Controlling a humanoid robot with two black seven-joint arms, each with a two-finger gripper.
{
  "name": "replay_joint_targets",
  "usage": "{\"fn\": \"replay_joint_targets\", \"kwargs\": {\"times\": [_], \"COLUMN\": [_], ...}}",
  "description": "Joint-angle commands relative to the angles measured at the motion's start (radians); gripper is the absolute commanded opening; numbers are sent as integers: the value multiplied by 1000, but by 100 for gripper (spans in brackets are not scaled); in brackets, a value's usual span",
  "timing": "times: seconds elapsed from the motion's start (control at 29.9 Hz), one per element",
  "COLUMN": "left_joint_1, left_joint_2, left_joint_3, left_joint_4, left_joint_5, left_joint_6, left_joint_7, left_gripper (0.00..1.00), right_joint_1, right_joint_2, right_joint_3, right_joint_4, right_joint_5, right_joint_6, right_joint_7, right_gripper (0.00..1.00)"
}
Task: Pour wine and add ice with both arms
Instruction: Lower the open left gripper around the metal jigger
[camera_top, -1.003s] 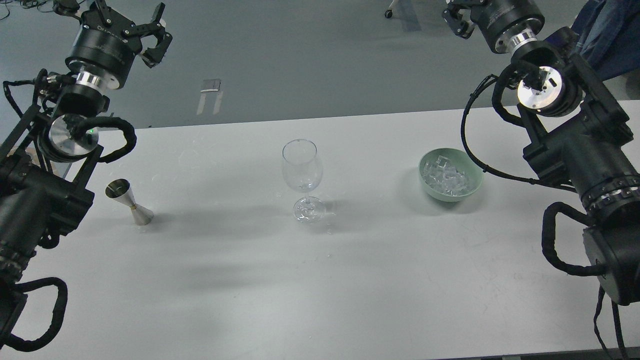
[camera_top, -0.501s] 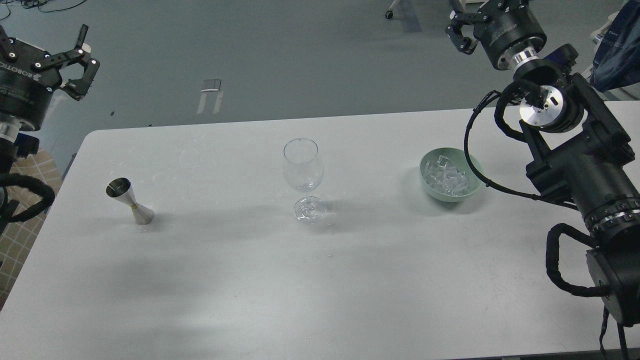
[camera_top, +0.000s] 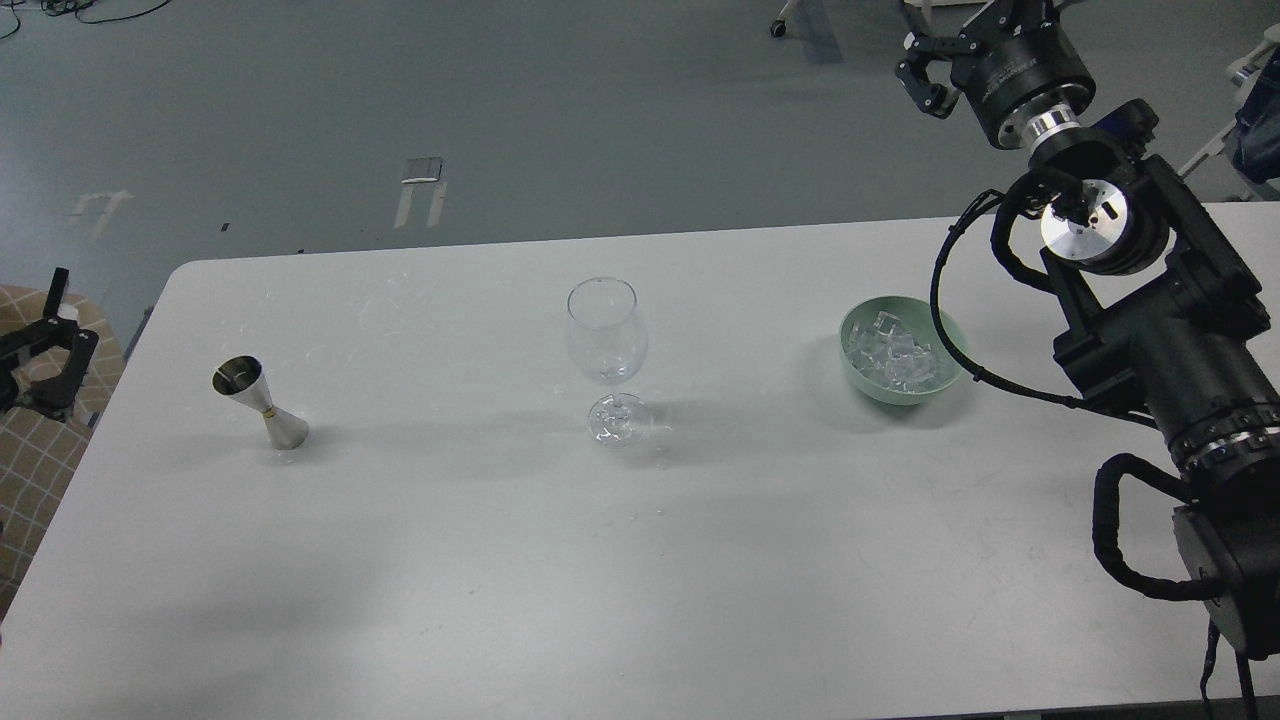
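An empty-looking clear wine glass (camera_top: 605, 330) stands upright at the table's middle. A steel jigger (camera_top: 258, 402) stands on the left; I cannot see any wine in it. A pale green bowl (camera_top: 853, 372) on the right holds several clear ice cubes (camera_top: 895, 355). My left gripper (camera_top: 55, 340) shows only at the far left edge, off the table's left end, open and empty. My right gripper (camera_top: 955, 45) is high at the top right, beyond the table's far edge and above the bowl in the picture, open and empty, partly cut by the frame.
The white table (camera_top: 640, 560) fills the view; its far edge runs across the upper third and its left corner is rounded. My bulky right arm (camera_top: 1160, 340) with looped cables hangs over the table's right end, close to the bowl. Grey floor lies beyond.
My left arm has swung out left and down, from over the table's far left corner to the frame's edge. My right gripper has shifted slightly down and right.
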Motion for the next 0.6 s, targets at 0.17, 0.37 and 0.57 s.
{"fn": "replay_joint_targets", "kwargs": {"times": [0.17,0.37,0.57], "left_joint_1": [67,118,151], "left_joint_2": [-101,-130,-170], "left_joint_3": [-24,-45,-33], "left_joint_4": [-30,-64,-62], "left_joint_5": [-5,-1,0], "left_joint_6": [2,0,46], "left_joint_7": [0,-29,-24], "left_gripper": [98,98,98], "right_joint_1": [-11,-12,-22], "right_joint_2": [-2,-2,-2], "right_joint_3": [0,0,0], "right_joint_4": [4,6,7], "right_joint_5": [1,1,1], "right_joint_6": [6,6,6], "right_joint_7": [1,1,1], "right_gripper": [100,100,100]}}
